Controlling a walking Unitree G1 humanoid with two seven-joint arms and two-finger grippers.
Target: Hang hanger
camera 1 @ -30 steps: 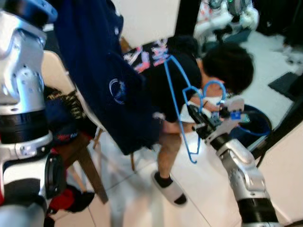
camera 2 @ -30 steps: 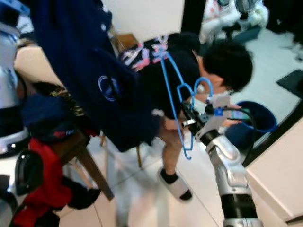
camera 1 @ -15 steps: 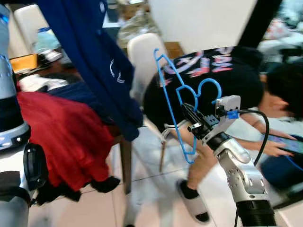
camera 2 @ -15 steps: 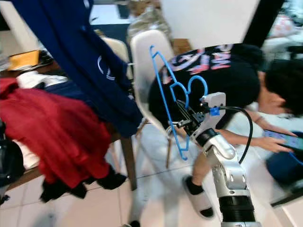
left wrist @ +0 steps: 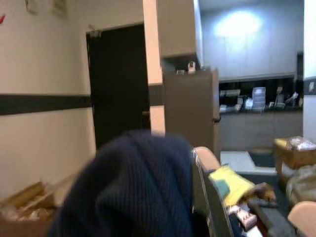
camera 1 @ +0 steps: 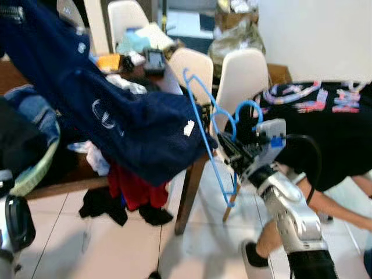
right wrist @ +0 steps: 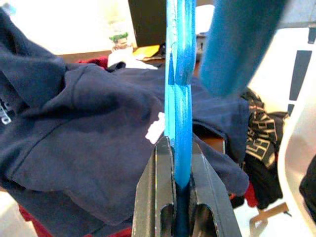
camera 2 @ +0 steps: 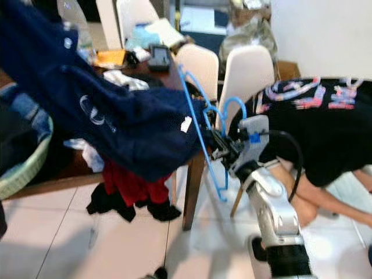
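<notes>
Leftward, a dark navy sweater with a white logo (camera 1: 110,116) is hanging draped over the cluttered wooden table (camera 1: 64,183), its hem just beside the thin blue plastic hanger (camera 1: 212,125) that the right gripper (camera 1: 228,148) is pinching upright before two white chairs (camera 1: 244,75).

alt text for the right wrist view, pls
The right gripper has its two black fingers shut on a blue hanger that rises straight up between them. Behind it hangs a navy garment with a small white tag, and part of a white chair stands at one side.
</notes>
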